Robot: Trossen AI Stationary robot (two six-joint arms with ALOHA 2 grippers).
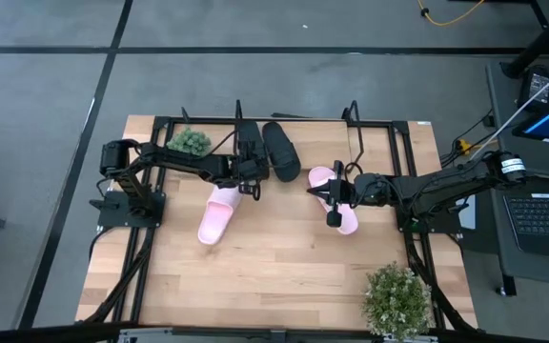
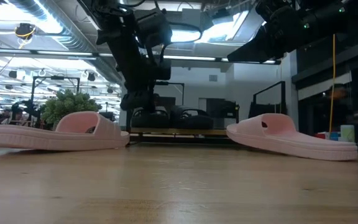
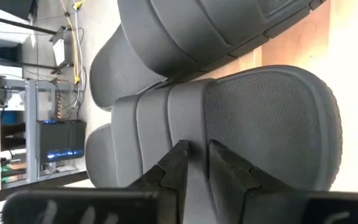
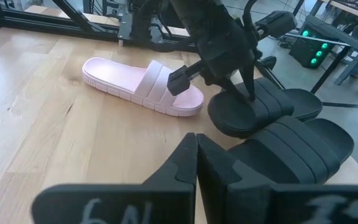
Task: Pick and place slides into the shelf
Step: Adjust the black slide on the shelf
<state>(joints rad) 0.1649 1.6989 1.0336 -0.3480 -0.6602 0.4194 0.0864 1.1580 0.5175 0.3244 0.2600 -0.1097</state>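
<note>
Some white writing is showing on the right gripper. The left gripper (image 3: 196,163) is reaching over the black slides (image 1: 279,149) at the table's far edge, its fingers slightly parted around one strap, seemingly touching it. The right gripper (image 4: 196,155) is hovering pinched shut, empty, above one pink slide (image 1: 344,208). The other pink slide (image 1: 217,214) is lying mid-table. The shelf is hard to make out.

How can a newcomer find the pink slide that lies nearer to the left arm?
Start at the small green plant at the table's far left. Just to the right of it the left gripper hangs; the pink slide lies right below it. The other pink slide lies under the right arm.
</note>
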